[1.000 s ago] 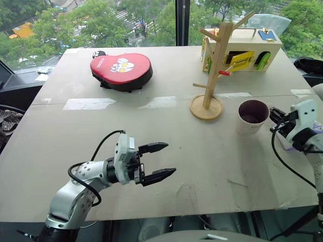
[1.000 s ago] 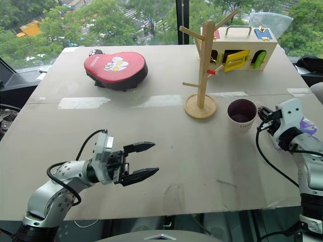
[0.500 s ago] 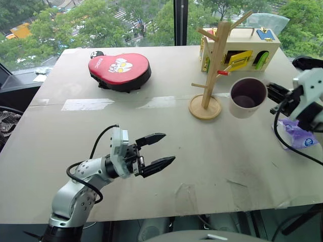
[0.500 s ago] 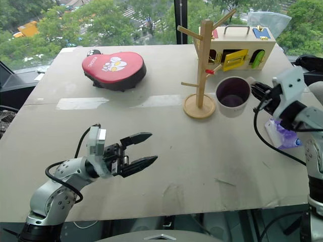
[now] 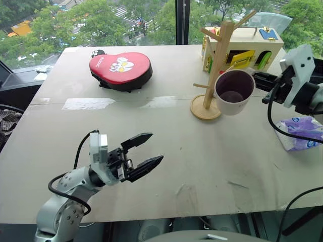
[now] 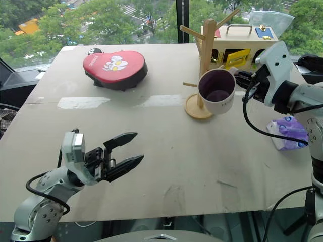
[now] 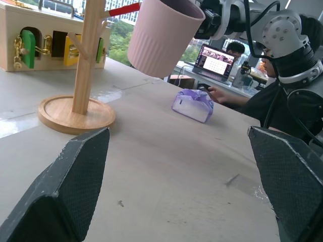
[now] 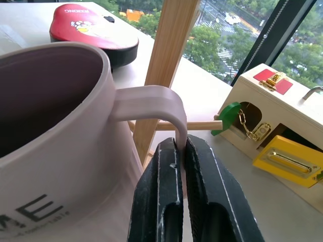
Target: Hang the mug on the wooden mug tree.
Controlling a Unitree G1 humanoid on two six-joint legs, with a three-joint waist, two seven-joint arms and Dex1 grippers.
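The right gripper [image 8: 179, 151] pinches the mug [image 5: 233, 92] by its handle, leaving the loop free for a peg of the tree [image 5: 218, 60]. The left gripper [image 5: 144, 155], fingers wide, hovers over the near worktop [image 5: 202, 151].

Mug [image 5: 233, 92] lifted off table — carried by right gripper [image 8: 179, 151], pinched on handle, from 3 o'clock of wooden mug tree [image 5: 214, 65] to just beside post, tilted. Left gripper [image 5: 143, 155] raised slightly — jaws apart.

Legible text: dark lettering on the mug [image 8: 55, 201] side, partly visible, reads "ME" above smaller "table". White lettering on the red pad [image 8: 96, 27] is only partly readable.
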